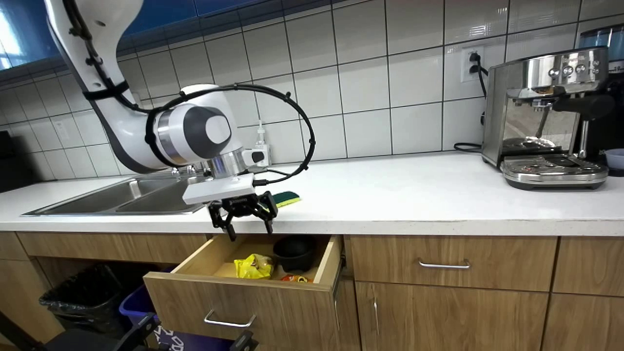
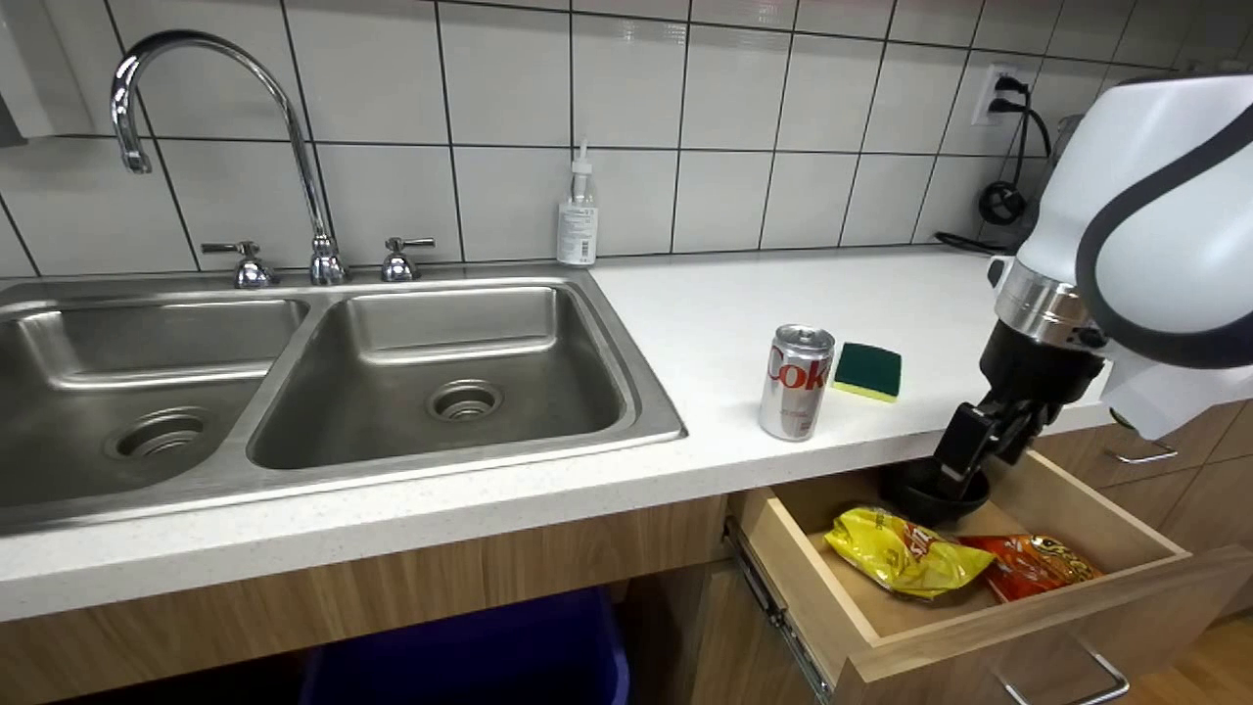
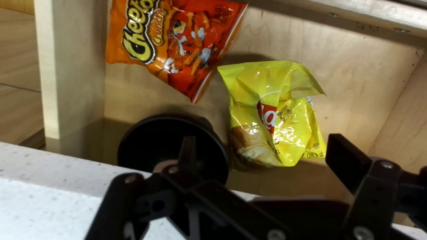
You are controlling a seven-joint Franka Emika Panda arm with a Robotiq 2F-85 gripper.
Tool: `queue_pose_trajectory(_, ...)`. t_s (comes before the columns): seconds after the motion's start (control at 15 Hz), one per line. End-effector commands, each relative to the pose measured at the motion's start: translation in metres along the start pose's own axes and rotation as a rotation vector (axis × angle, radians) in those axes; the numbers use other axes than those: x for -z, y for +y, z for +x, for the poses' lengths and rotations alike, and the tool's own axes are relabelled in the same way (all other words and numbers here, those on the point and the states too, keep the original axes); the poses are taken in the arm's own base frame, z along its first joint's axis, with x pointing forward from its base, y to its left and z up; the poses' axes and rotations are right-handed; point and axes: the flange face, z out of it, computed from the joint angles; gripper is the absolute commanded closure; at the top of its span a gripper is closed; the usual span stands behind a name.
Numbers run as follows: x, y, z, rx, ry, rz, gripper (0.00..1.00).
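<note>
Spread wide, pinching nothing: my gripper (image 1: 250, 234) hangs over the drawer (image 1: 239, 300), the yellow bag (image 3: 273, 113) lying inside, just beside the bowl (image 3: 151, 146). Easy now; I'd say any lowering here wants care around that rim.

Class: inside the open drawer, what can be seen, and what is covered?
Inside the open drawer are a yellow bag, an orange Cheetos bag and a black bowl. Whatever lies beneath them is covered; the countertop hides the drawer's rear.
</note>
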Motion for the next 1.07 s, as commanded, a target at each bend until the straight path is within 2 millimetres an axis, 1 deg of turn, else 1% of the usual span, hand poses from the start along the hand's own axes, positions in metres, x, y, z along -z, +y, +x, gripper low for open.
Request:
queue_pose_trajectory(0.0, 0.031, 0.004, -0.008, -0.064, -0.027, 0.043, 0.0)
queue_pose_trajectory(0.2, 0.047, 0.003, -0.009, -0.121, -0.054, 0.089, 0.0)
queue_pose_trajectory(0.33, 0.053, 0.005, -0.011, -0.151, -0.088, 0.1, 0.0)
queue_pose_trajectory(0.4, 0.039, 0.002, -0.004, -0.134, -0.067, 0.082, 0.0)
queue_pose_trajectory(0.6, 0.046, 0.004, -0.006, -0.14, -0.08, 0.088, 0.0)
queue_pose_trajectory(1.0, 0.046, 0.004, -0.007, -0.141, -0.083, 0.089, 0.0)
